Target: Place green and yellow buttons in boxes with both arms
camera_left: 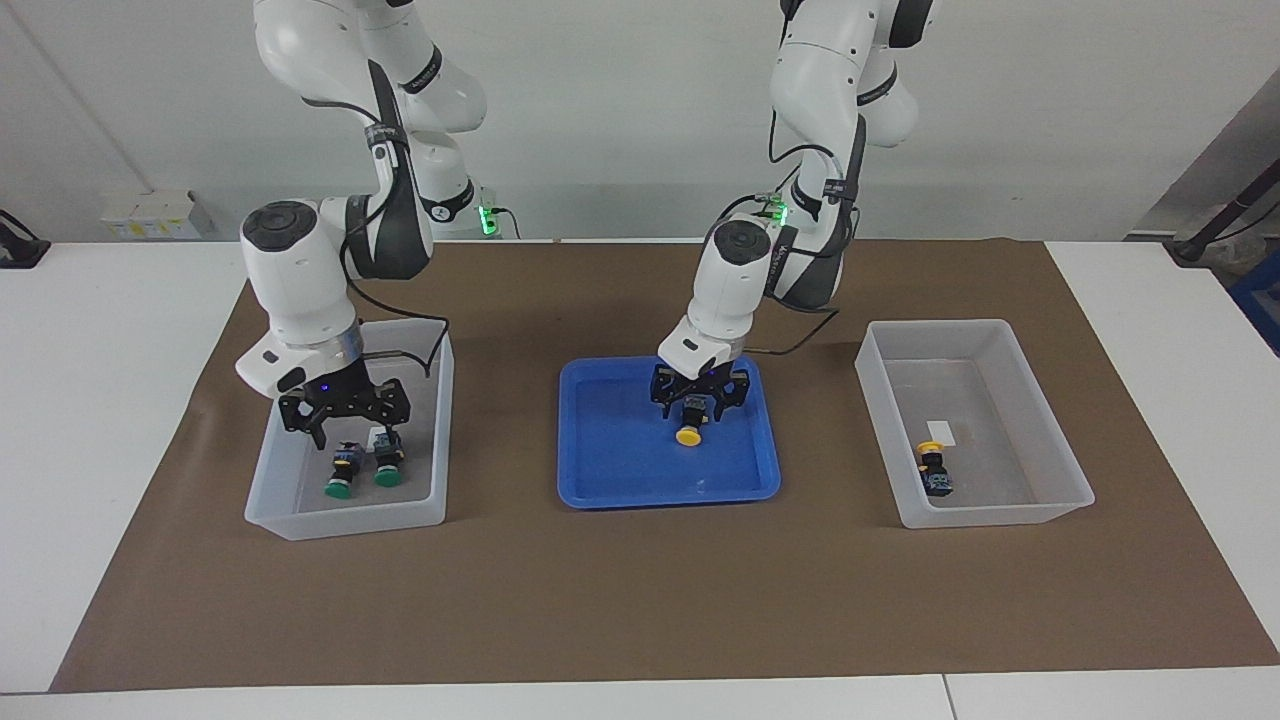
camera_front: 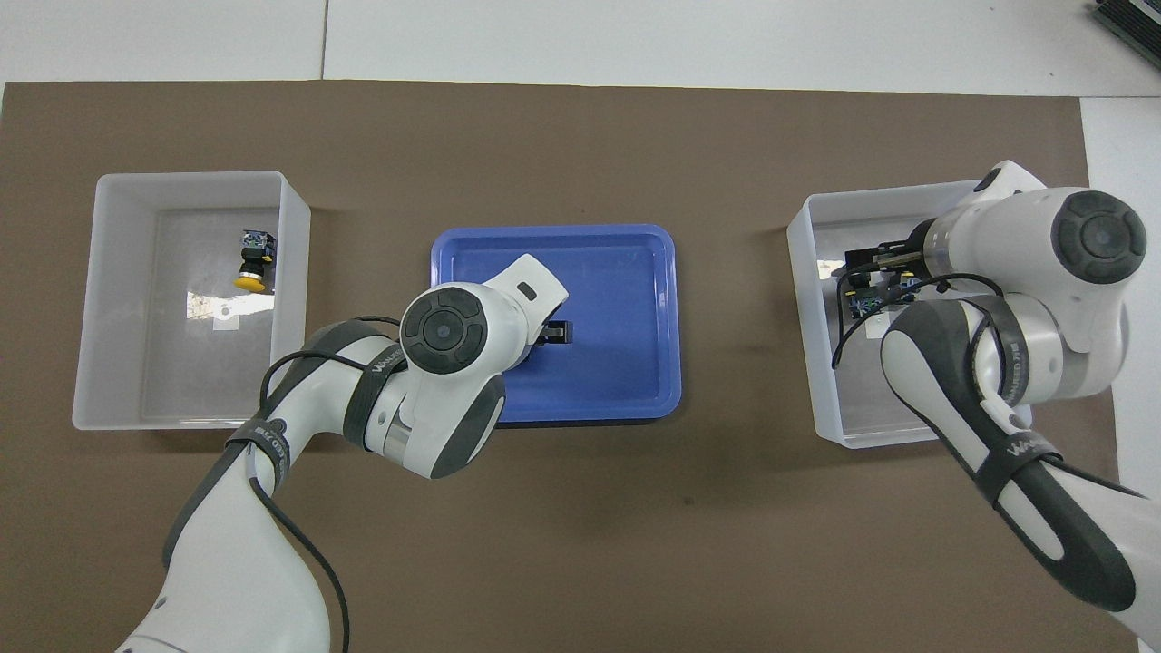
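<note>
Two green buttons (camera_left: 338,487) (camera_left: 387,475) lie side by side in the box (camera_left: 350,520) at the right arm's end. My right gripper (camera_left: 358,435) hangs open just above them, holding nothing; in the overhead view it (camera_front: 862,281) covers them. A yellow button (camera_left: 688,436) lies in the blue tray (camera_left: 570,480), and my left gripper (camera_left: 697,408) is down around its dark body. Another yellow button (camera_left: 935,470) (camera_front: 249,268) lies in the box (camera_left: 1000,515) (camera_front: 109,299) at the left arm's end.
The tray stands mid-table between the two boxes, all on a brown mat (camera_left: 640,600). A small white label (camera_left: 940,432) lies in the box at the left arm's end. The left arm's wrist (camera_front: 453,331) hides much of the tray from above.
</note>
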Tool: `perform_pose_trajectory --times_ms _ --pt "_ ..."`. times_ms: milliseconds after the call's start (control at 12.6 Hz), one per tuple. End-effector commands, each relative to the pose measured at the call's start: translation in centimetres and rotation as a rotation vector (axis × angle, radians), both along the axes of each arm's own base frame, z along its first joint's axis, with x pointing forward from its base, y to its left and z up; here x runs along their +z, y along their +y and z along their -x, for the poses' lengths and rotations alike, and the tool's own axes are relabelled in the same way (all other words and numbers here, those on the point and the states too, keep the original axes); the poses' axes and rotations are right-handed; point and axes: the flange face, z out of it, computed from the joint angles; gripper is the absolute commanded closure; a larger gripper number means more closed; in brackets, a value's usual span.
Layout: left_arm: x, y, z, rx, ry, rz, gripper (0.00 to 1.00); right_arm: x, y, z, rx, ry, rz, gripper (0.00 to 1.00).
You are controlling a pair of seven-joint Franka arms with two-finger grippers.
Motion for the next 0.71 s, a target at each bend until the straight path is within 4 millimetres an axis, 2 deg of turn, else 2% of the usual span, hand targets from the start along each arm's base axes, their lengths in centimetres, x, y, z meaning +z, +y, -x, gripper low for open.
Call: perform_pose_trajectory --times_ms 0,237,474,633 --pt "-0.2 0.2 0.3 -0.015 -0.016 -0.001 0.22 3.4 0.5 0.4 -0.03 0.025 -0.031 0.0" --pt "-0.3 0.2 0.3 -0.015 -0.015 -0.002 0.43 7.4 1.3 0.9 -0.061 0.059 -0.064 0.0" --pt "-0.3 0.3 0.3 -0.013 -0.014 -0.003 0.73 10.8 1.3 1.0 -0.056 0.02 -0.062 0.0" --pt "-0.3 0.5 0.2 -0.012 -0.011 -0.005 0.93 11.7 1.5 1.0 -0.053 -0.002 -0.063 0.0"
